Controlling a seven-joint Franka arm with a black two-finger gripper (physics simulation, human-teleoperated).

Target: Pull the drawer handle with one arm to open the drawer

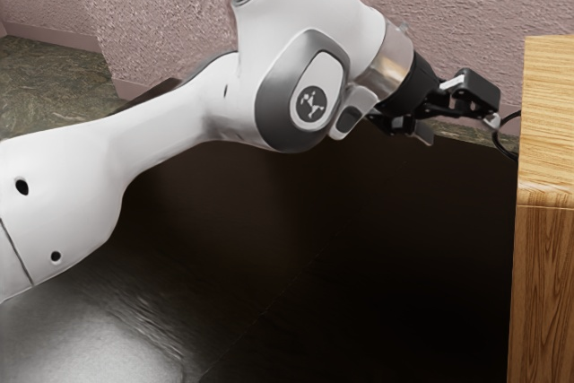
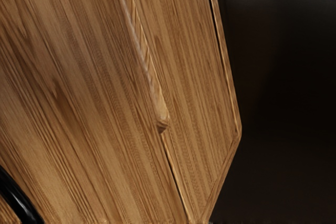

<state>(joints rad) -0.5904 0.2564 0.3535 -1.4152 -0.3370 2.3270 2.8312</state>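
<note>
At the handle, before the pull: the gripper hangs in the air just beside the wooden cabinet, which stands on the dark table toward its far edge. The fingers stand apart, with nothing between them. In the wrist view you are looking straight onto the drawer front, where the handle, a black curved one, shows at the lower left edge. A fingertip is already at the handle, and the front appears flush with the cabinet, so the drawer is judged to be shut and the pull not yet begun. The next move calls for you to draw the hand back from the cabinet with the black handle, opening the drawer. Draw straight back, away from the cabinet face, since a slanted pull may slip off so thin a handle
</note>
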